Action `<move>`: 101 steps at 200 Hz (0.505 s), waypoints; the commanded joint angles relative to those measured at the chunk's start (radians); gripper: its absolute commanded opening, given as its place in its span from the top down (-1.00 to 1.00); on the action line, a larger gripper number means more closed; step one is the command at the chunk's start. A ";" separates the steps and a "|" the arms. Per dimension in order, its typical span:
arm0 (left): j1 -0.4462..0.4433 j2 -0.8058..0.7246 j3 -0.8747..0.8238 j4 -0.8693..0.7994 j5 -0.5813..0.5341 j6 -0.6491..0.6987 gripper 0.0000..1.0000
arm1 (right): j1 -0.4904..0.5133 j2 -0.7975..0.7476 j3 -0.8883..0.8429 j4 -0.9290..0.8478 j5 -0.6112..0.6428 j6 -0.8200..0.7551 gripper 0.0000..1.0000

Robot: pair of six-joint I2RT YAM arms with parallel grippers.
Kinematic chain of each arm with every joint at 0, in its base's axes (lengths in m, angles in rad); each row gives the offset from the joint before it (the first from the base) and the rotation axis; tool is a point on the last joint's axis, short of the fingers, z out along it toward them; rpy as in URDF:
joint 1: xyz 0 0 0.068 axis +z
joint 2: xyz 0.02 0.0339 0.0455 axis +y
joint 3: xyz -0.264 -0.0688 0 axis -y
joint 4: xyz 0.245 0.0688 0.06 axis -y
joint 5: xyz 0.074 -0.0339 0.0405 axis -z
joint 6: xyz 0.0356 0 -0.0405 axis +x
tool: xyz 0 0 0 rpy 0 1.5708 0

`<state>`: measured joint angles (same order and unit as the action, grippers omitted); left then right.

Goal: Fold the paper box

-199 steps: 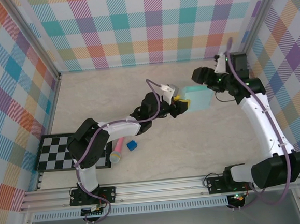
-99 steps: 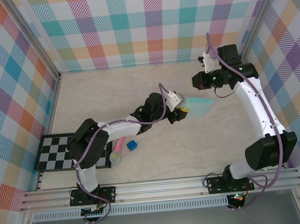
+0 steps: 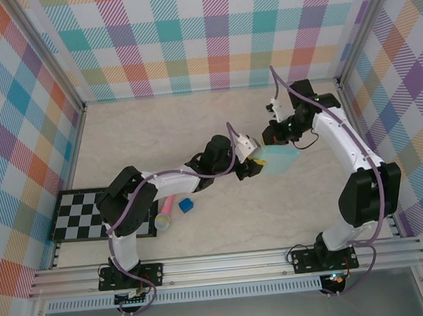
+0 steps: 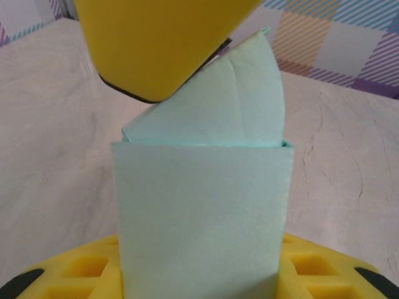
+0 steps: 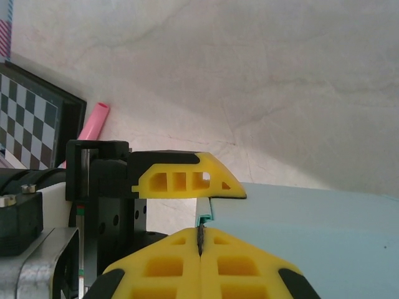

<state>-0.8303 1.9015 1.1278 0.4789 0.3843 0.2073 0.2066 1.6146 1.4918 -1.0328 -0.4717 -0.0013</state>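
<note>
Two arms meet just right of the middle of the pale table (image 3: 158, 125), which stands inside plaid walls (image 3: 209, 34). A checkered board (image 3: 84, 215) lies at 8 o'clock from the table's centre. The paper box (image 3: 281, 158), a piece of mint-blue card, is at 3 o'clock from centre, between both grippers. The left gripper (image 3: 253, 162) is at the box's 9 o'clock edge, its yellow fingers (image 4: 156, 43) clamped on the card from either side. The right gripper (image 3: 270, 134) is at the box's 11 o'clock corner, fingers (image 5: 168, 268) pressed together, their tips against the card. A pink marker (image 3: 168, 204) lies at 3 o'clock from the board, with a small blue cube (image 3: 186, 205) just beside it at 3 o'clock.
</note>
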 commanded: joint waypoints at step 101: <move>-0.013 0.071 -0.121 0.321 0.104 0.083 0.78 | 0.025 0.029 0.096 -0.299 0.106 -0.062 1.00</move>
<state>-0.8368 1.9484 1.0363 0.6697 0.4377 0.2317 0.2363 1.5990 1.4792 -1.1065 -0.4114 0.0277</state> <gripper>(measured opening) 0.424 0.047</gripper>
